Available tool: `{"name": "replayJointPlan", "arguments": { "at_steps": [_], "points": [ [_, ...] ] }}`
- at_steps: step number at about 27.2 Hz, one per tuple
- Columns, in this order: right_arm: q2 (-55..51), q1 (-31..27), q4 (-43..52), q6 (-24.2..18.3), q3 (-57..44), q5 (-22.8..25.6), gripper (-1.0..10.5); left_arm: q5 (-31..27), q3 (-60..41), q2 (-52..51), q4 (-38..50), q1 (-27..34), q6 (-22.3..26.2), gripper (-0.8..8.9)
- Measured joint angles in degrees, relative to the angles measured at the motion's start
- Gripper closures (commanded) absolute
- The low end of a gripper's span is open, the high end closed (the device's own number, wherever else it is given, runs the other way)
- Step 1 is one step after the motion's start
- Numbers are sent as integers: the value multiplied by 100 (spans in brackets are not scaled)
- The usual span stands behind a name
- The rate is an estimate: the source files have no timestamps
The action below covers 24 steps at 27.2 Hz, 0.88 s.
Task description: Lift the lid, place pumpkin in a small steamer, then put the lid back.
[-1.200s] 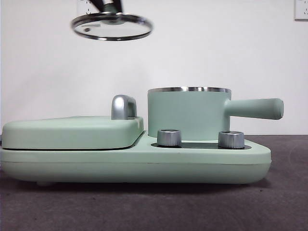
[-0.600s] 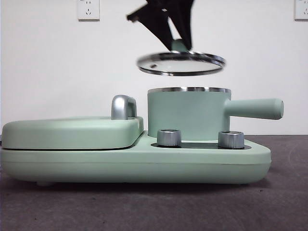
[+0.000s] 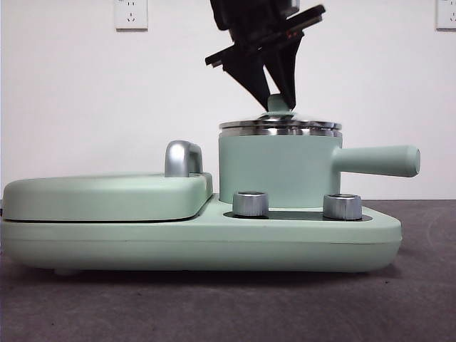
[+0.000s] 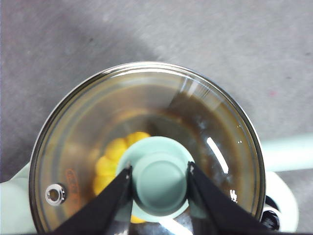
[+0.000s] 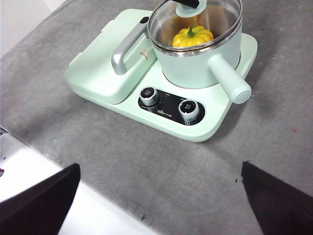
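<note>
Left hand (image 4: 159,177) clamped on lid (image 3: 278,125) knob, seating it on steamer (image 3: 276,169) over pumpkin (image 5: 192,36); right hand (image 5: 161,196) wide, waiting.

The pumpkin (image 5: 192,36) sits inside the small steamer (image 5: 195,63) under the glass lid (image 5: 195,22); the right gripper (image 5: 161,205) hangs wide apart over the grey desk (image 5: 146,171).

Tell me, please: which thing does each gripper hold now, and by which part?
The left gripper holds the lid by its mint-green knob. The right gripper holds nothing.
</note>
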Motion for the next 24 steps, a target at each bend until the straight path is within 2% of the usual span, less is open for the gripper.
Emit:
{"name": "replayJointPlan", "arguments": {
  "at_steps": [5,9,17,24],
  "points": [
    [0,0,2,7,0,2,433,24,0,2,4,61,2,799],
    [2,0,2,28,0,17,433,352,0,2,13,87,15,799],
    [2,0,0,48,0,22,433,350,0,2,20,79,66,799],
    [2,0,0,48,0,22,433,345,0,31,50,-11,313,799]
  ]
}}
